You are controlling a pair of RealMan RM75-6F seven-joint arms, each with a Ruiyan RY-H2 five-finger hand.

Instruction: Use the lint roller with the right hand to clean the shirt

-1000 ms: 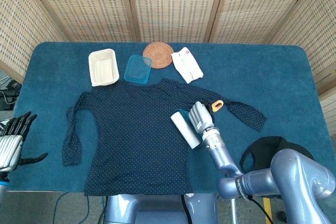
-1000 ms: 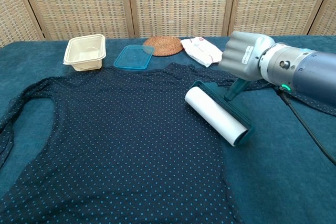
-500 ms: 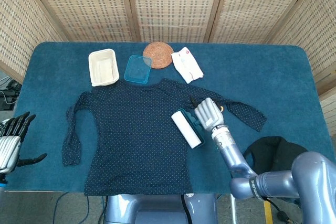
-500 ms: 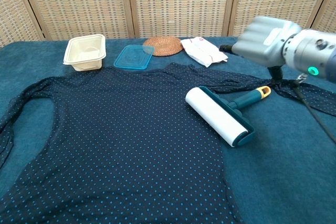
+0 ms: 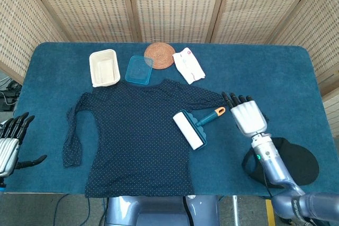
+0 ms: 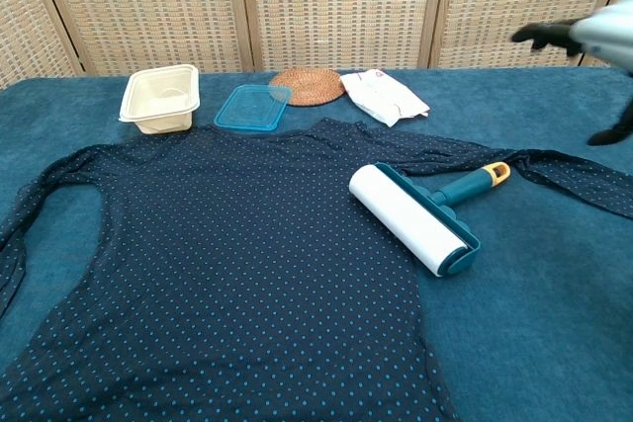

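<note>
A dark blue dotted shirt lies spread flat on the table. The lint roller, white roll in a teal frame with an orange-tipped handle, rests on the shirt's right side, held by nothing. My right hand hovers to the right of the roller's handle, clear of it, fingers spread and empty. My left hand hangs off the table's left edge, open and empty.
At the back of the blue table stand a cream tray, a clear blue lid, a woven coaster and a white packet. A black object lies at the front right corner.
My right hand let go of the lint roller's handle and drew away to the right and up. The roller stays lying on the shirt. The left hand barely moved.
</note>
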